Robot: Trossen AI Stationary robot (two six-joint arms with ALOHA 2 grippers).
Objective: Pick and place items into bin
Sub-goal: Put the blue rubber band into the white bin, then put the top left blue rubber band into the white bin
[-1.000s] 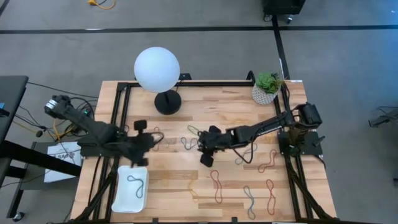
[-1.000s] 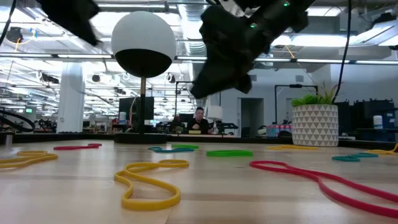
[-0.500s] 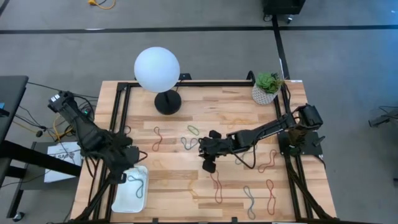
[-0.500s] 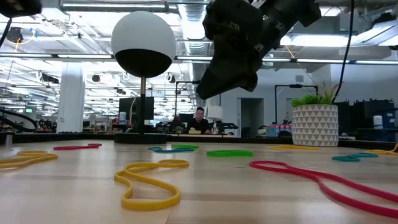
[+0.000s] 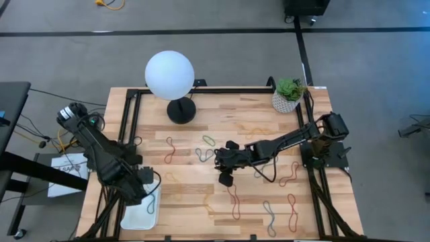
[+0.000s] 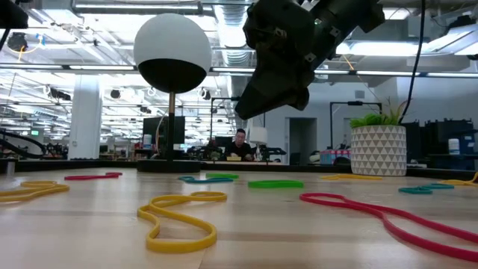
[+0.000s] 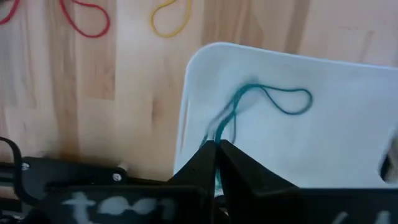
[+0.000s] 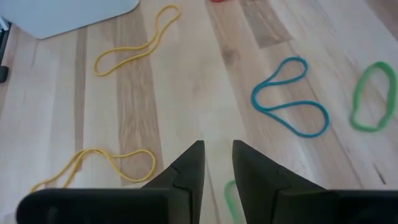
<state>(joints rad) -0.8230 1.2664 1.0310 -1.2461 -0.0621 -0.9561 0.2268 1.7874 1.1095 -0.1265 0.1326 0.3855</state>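
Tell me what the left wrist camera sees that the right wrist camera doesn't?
Only the left wrist view shows the inside of the bin, where a teal band hangs from the shut left gripper.

Only the right wrist view shows the open right gripper, empty, over a blue band and a green band.

Both show the wooden table, yellow bands and some of the white bin.

Left claw (image 7: 217, 148) pinched on teal band (image 7: 264, 103) over white bin (image 7: 348, 118).
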